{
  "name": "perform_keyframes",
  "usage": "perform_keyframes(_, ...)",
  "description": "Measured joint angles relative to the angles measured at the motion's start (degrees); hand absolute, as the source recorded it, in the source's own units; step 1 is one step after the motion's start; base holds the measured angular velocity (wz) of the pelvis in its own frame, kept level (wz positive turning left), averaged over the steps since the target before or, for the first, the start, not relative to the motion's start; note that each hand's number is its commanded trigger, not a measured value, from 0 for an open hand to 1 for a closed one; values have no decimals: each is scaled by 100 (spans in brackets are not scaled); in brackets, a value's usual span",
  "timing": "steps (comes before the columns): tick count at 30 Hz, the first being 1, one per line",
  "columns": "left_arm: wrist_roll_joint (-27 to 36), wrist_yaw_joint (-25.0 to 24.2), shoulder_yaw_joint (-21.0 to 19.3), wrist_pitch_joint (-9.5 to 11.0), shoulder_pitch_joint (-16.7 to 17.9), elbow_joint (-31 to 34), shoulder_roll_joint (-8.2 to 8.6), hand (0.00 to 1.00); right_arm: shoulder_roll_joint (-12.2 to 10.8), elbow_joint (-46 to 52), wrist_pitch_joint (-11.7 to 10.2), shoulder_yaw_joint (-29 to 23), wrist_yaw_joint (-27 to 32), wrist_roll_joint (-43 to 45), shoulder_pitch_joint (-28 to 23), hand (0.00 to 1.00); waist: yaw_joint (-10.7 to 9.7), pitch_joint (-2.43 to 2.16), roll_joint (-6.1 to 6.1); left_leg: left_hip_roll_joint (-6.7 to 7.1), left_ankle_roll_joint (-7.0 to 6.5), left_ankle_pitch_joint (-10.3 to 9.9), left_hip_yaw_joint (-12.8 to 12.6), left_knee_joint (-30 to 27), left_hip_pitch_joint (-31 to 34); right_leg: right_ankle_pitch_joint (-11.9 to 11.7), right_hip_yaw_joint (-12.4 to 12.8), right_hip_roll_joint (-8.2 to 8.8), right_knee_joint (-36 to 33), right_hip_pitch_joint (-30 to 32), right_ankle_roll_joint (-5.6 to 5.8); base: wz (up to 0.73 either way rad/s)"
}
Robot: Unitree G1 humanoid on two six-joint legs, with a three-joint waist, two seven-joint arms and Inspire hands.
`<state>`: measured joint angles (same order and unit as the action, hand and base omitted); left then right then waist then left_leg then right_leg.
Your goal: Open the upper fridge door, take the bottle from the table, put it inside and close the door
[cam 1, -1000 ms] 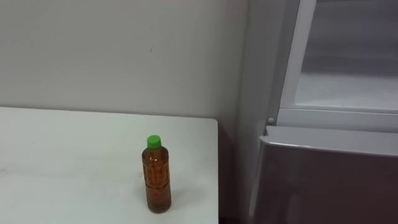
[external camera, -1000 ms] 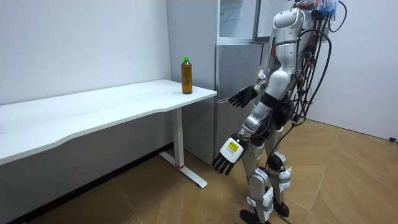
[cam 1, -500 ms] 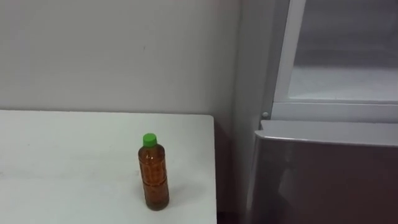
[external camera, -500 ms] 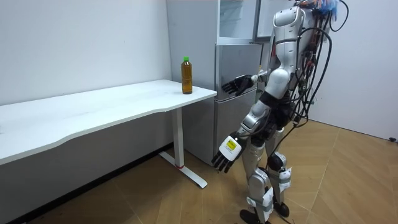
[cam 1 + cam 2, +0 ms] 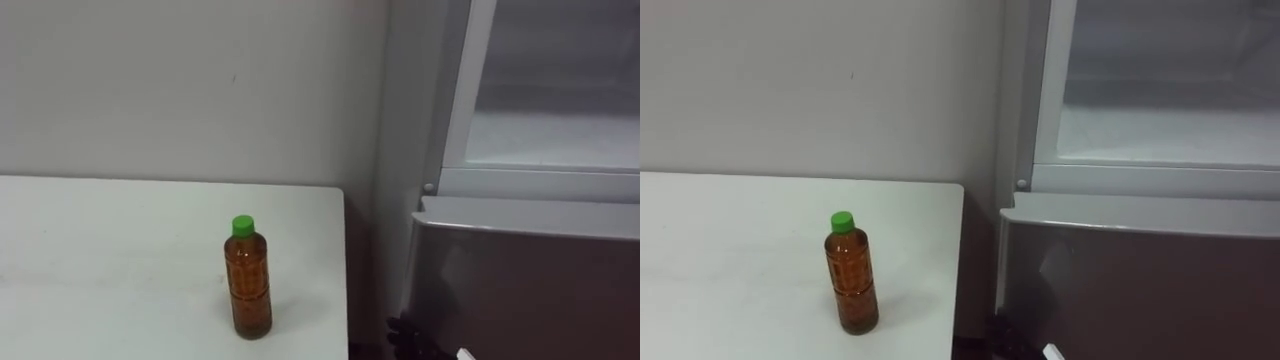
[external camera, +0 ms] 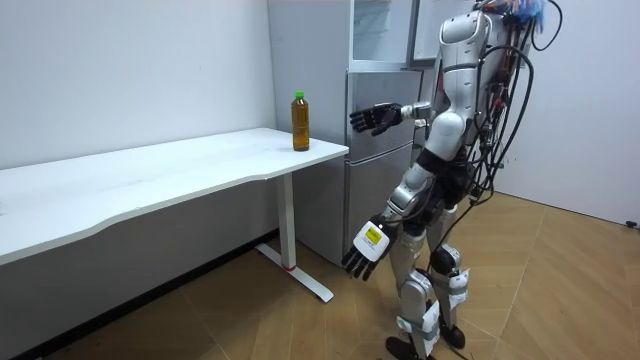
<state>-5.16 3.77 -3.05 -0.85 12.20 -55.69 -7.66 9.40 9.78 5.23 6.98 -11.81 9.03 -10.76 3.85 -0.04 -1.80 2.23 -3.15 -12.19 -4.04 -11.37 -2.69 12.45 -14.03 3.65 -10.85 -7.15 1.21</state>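
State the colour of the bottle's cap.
Bright green cap on the brown bottle; clearest in the left eye view.

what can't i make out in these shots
Right hand: left eye view, bottom edge cuts off all but dark fingertips.
Upper fridge: eye views, top and right edges cut off its inside; contents unknown.
Lower fridge door: shut, hiding what is behind it.
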Motion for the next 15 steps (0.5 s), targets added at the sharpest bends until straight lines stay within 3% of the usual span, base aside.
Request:
perform_keyframes(9,-4,177,126,78,-75,-77,-21,0,6,270,-34,181,-75,-345,575,0,147,27,-74,-43,8,3,-46,11,8,-34,-32,-28,19,26,-13,-3)
perform_keyframes(15,-2,215,128,80,-71,-78,-26,0,2,551,-54,429,-263,-936,709,0,223,12,-102,-47,8,4,-48,4,0,-60,-30,-34,27,20,4,1)
